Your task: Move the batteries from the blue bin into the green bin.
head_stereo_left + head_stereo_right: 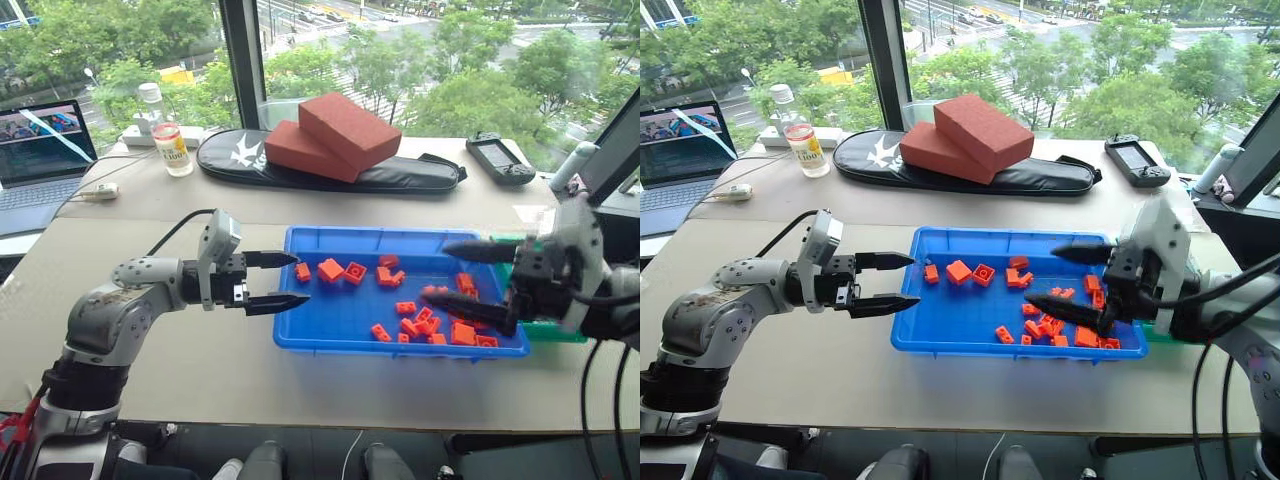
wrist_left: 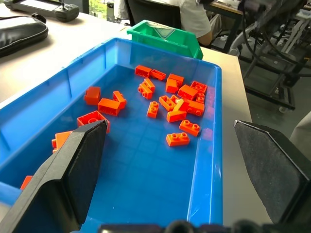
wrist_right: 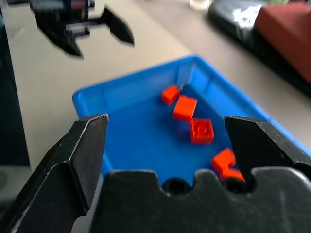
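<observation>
The blue bin (image 1: 300, 335) holds only orange bricks (image 1: 331, 270); I can't make out batteries. The green bin (image 2: 165, 38) touches its right end. Left gripper (image 1: 285, 281) at its left rim and right gripper (image 1: 1065, 276) over its right end are both spread, empty.

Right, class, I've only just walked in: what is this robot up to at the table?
A two-armed robot is sorting at a table. Its left gripper hangs open at the near left end of the blue bin; its right gripper is open and empty above the bin's right half. Orange toy bricks lie scattered in the blue bin, and no batteries can be made out among them. The green bin stands just past the far end.
</observation>
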